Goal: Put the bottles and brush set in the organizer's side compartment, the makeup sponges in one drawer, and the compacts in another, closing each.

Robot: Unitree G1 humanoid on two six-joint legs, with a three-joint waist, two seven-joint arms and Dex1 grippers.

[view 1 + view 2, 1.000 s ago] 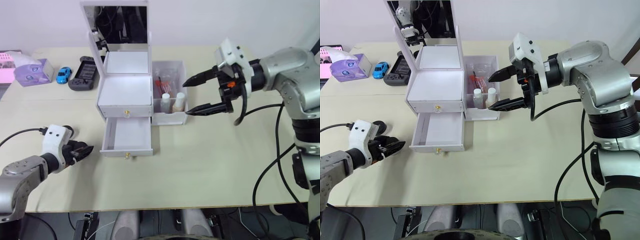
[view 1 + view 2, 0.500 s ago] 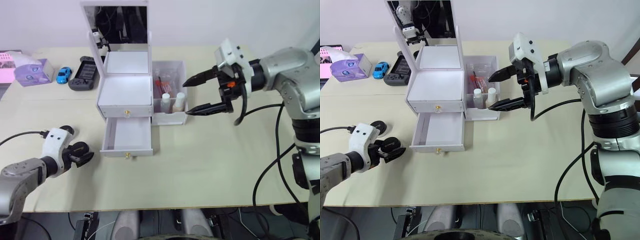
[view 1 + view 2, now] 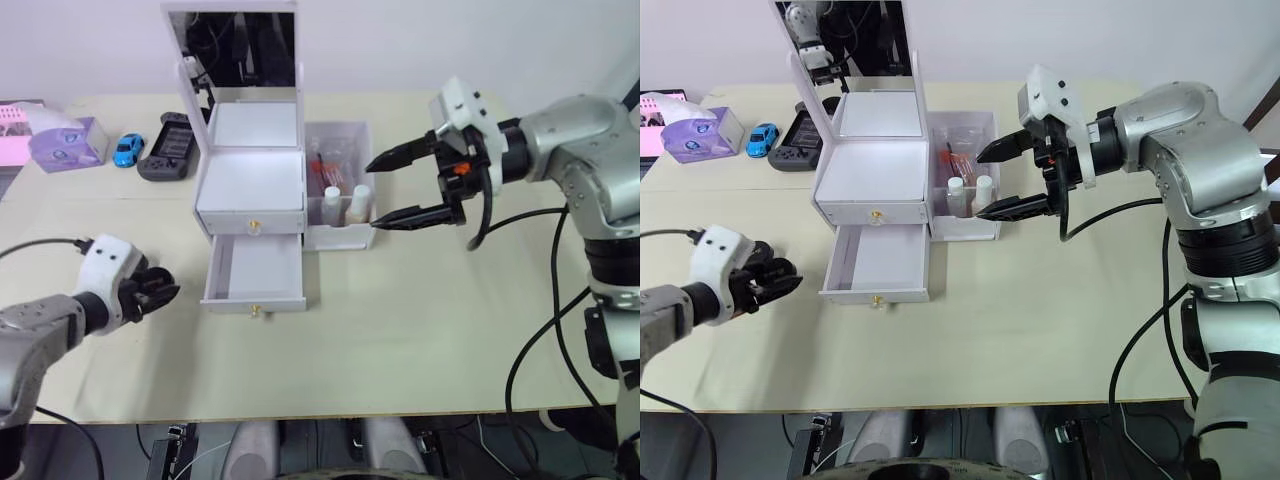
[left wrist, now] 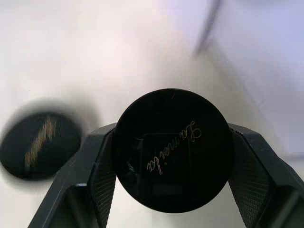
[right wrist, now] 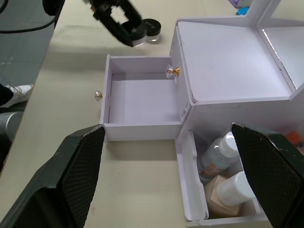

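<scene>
Bottles [image 3: 341, 205] binned, left gripper [image 4: 173, 156] clamps one compact [image 4: 173, 149], apparently bound for the open drawer [image 3: 254, 274] at three o'clock.

wall [image 3: 400, 40]: plain white | table [image 3: 400, 330]: pale beige top | floor [image 5: 23, 42]: grey

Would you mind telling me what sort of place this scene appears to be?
Probably a lab or test room set up as a vanity desk: a plain table against a bare wall, loose cables trailing from the arms, and an organizer beside unrelated props such as a toy car and a game controller.
</scene>
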